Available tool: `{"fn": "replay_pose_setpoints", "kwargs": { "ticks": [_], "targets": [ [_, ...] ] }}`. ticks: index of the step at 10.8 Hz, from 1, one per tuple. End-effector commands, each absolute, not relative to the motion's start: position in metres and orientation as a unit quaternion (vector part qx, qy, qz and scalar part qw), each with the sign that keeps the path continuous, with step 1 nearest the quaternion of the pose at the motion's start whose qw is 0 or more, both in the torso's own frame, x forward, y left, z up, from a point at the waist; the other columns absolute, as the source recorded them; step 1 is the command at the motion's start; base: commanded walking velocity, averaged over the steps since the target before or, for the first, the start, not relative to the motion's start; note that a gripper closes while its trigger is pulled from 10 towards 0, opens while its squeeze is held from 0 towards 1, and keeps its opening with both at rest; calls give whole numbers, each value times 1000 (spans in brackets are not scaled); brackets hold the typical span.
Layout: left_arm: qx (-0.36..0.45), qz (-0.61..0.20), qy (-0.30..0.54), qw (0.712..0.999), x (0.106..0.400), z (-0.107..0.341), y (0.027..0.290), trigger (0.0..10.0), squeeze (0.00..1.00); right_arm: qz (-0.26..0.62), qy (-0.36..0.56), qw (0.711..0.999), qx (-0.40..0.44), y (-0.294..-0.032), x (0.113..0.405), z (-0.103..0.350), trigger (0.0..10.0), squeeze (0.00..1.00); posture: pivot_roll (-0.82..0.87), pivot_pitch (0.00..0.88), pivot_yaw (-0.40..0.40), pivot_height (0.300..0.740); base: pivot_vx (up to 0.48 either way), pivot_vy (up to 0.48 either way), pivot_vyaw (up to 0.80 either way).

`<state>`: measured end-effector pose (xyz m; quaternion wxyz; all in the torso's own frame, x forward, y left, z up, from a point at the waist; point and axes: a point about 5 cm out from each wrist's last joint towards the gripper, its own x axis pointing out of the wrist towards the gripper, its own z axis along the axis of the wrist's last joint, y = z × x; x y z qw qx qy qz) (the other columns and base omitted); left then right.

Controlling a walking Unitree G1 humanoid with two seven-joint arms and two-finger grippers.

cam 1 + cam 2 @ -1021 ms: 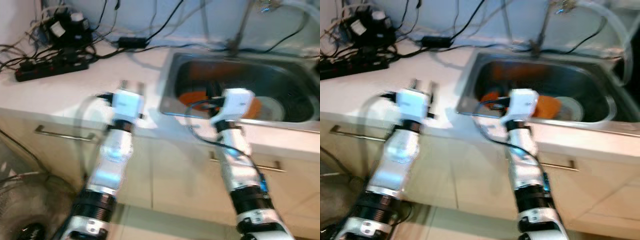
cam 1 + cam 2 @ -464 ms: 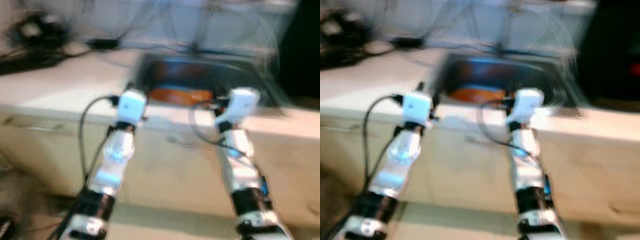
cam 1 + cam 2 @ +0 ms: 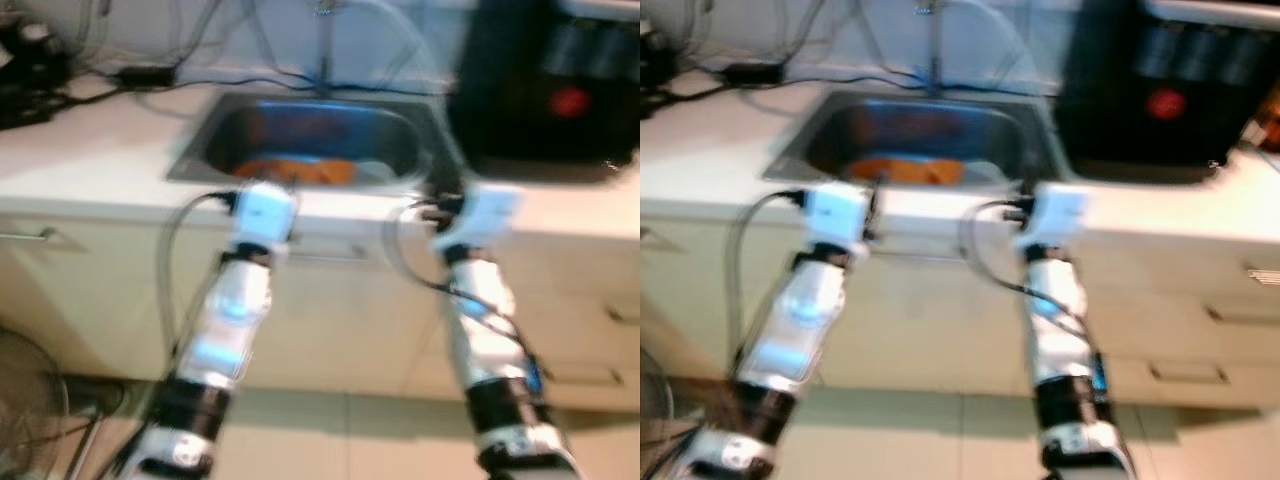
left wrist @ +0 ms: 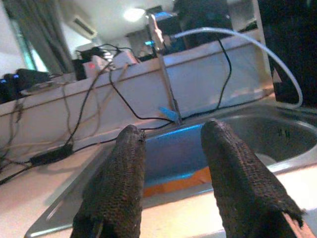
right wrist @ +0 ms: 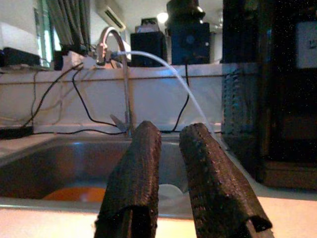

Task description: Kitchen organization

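Both arms raised before sink (image 3: 310, 140), jaws parted, empty.

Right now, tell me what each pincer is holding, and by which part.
Nothing is held. The left pincer and the right pincer are both open and empty, raised before the sink.

No readable text, labels or numbers anywhere.

Head views motion-blurred, evenly lit; wrist views sharper, dim, bluish.
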<state>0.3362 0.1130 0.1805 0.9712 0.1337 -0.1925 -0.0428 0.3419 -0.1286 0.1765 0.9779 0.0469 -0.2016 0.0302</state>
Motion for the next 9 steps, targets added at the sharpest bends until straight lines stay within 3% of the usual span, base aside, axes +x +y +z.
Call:
{"fn": "replay_pose_setpoints", "kwargs": {
  "ticks": [1, 4, 6, 8, 9],
  "targets": [
    [133, -51, -197, 970, 337, 183, 106, 10000, 0, 17, -202, 978, 48, -136, 344, 180, 10000, 0, 130, 32, 22, 740, 0, -424, 0],
    [131, -41, -185, 973, 338, 177, 112, 10000, 0, 17, -190, 981, 46, -137, 345, 175, 10000, 0, 131, 36, 19, 740, 0, -407, 0],
    [123, -30, -158, 979, 340, 166, 120, 10000, 0, 19, -180, 982, 44, -137, 345, 169, 10000, 0, 128, 38, 18, 740, 0, 0, 0],
    [135, -30, -51, 989, 339, 115, 139, 10000, 0, 21, -109, 993, 26, -143, 344, 132, 10000, 0, 131, 37, 15, 740, 0, 0, 0],
    [140, -11, 35, 990, 326, 72, 156, 10000, 0, 20, -24, 999, 4, -150, 337, 91, 10000, 0, 128, 37, 15, 740, 0, 0, 0]
  ]
}}
